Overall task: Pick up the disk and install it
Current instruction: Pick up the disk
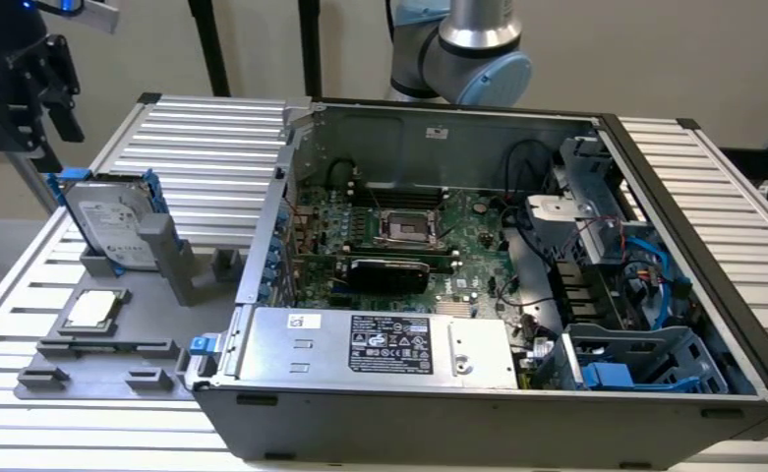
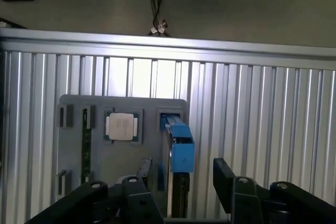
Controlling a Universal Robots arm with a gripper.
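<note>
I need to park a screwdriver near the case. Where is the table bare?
Bare ribbed table lies beyond the grey fixture tray, beside the computer case; another strip runs past the case on the exterior view's right. Crowded: the tray, holding the disk and CPU chip.

a ribbed aluminium table (image 1: pixel 200 128) carries a grey holder tray (image 1: pixel 95 366) beside an open computer case (image 1: pixel 489 423).

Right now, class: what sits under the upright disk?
A grey slotted stand on the grey fixture plate holds the disk; its bottom edge is hidden inside the slot.
</note>
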